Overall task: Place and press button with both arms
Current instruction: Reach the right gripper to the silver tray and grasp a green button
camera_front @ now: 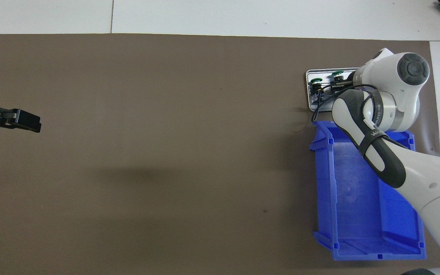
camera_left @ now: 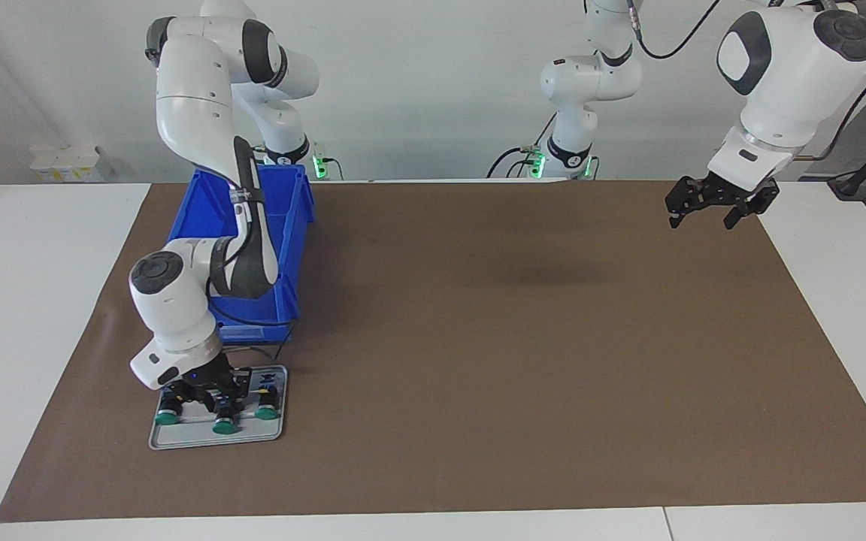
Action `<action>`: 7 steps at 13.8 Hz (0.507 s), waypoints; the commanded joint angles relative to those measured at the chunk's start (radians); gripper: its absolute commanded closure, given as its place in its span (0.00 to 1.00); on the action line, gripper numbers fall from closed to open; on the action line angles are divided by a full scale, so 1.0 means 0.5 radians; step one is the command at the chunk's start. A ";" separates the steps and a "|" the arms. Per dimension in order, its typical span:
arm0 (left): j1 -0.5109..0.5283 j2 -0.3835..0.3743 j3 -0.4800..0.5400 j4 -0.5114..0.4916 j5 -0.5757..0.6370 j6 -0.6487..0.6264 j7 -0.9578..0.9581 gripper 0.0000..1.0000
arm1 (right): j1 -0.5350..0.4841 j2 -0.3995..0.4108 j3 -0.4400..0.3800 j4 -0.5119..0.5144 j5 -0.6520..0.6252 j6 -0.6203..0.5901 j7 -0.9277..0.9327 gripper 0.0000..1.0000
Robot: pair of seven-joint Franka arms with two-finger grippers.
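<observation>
Three green-capped buttons stand in a row on a small grey tray (camera_left: 200, 439) (camera_front: 308, 82). My right gripper (camera_left: 220, 409) (camera_front: 339, 82) is down on the tray, shut on the black body of the middle button (camera_left: 224, 428) (camera_front: 337, 73). Another button (camera_left: 267, 413) (camera_front: 316, 80) stands beside it toward the left arm's end, and a third (camera_left: 167, 419) toward the right arm's end is hidden under the wrist in the overhead view. My left gripper (camera_left: 713, 209) (camera_front: 36, 125) hangs open and empty above the mat's left-arm end, where that arm waits.
A blue bin (camera_left: 292, 248) (camera_front: 357, 214), empty, sits nearer to the robots than the tray, with the right arm reaching over it. A brown mat (camera_left: 523, 361) covers most of the white table.
</observation>
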 commanded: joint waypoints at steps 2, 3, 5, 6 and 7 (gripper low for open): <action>0.007 -0.057 -0.008 -0.065 0.036 0.032 -0.009 0.00 | -0.002 -0.021 0.025 0.067 0.046 -0.070 0.025 1.00; 0.007 -0.057 -0.008 -0.062 0.036 0.032 -0.009 0.00 | -0.002 -0.030 0.025 0.156 0.043 -0.214 0.092 1.00; 0.007 -0.057 -0.008 -0.065 0.036 0.035 -0.009 0.00 | 0.044 -0.037 0.007 0.337 0.006 -0.487 0.368 1.00; 0.007 -0.057 -0.008 -0.065 0.036 0.032 -0.012 0.00 | 0.044 -0.061 0.003 0.374 0.009 -0.528 0.478 1.00; 0.007 -0.057 -0.008 -0.062 0.036 0.032 -0.012 0.00 | 0.044 -0.101 0.003 0.378 0.012 -0.549 0.558 1.00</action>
